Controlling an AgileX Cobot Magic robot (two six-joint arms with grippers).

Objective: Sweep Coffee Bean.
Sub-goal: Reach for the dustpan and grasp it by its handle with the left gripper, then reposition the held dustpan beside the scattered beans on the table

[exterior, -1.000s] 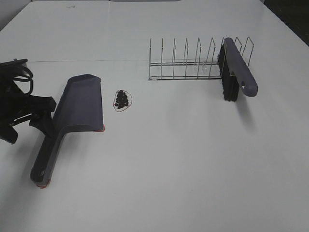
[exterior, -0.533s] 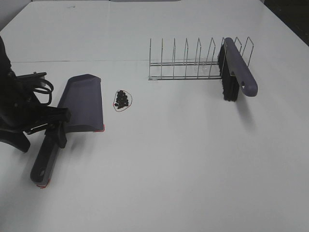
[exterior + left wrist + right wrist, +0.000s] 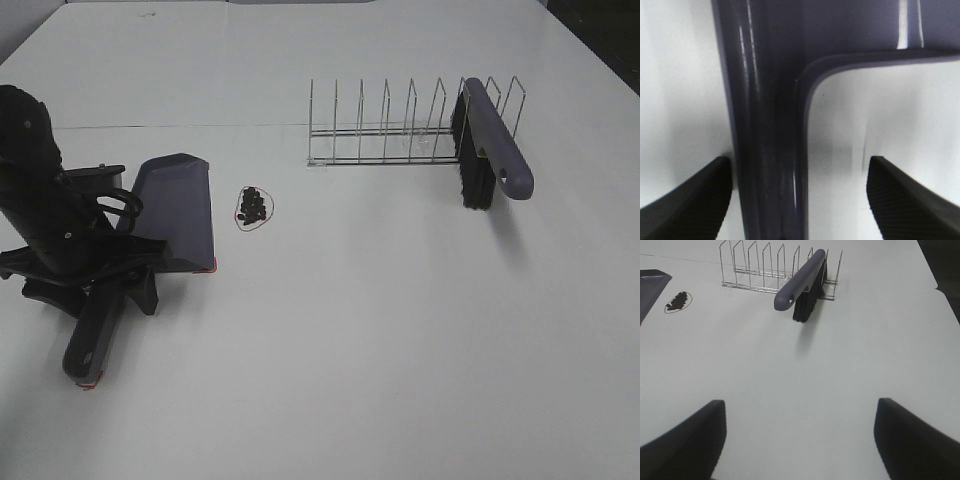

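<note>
Left gripper [image 3: 799,175]: pincer apart, one finger on each side of the dustpan handle [image 3: 92,340]. No contact shows in the wrist view. I judge it is lined up for a side pinch on the narrow neck, where the handle meets the pan.

Right gripper [image 3: 800,405]: pincer wide apart and holding nothing, above bare table [image 3: 400,350] toward the near edge. It does not appear in the high view.

Coffee bean [image 3: 253,206]: one tight dark heap, left of the table's middle and toward the far edge. It lies inside the thin red wire loop [image 3: 272,208]. The loop probably keeps the beans bunched at a fixed start spot.

Dustpan [image 3: 175,205]: lies flat by the left edge, with its handle running toward the near-left corner. The pan's long side is just beside the heap but apart from it, so I expect a short sweep will do. No bean is visible in the pan.

Wire rack [image 3: 385,135]: toward the far edge, right of middle. Its slots are empty except the right end, where the brush [image 3: 497,140] is propped. The bristles point down to the table and the handle slants up clear of it — likely placed so a gripper can close round it.

Judgement: dustpan pickup is in hand, the brush is untouched, and sweeping is not yet begun.
</note>
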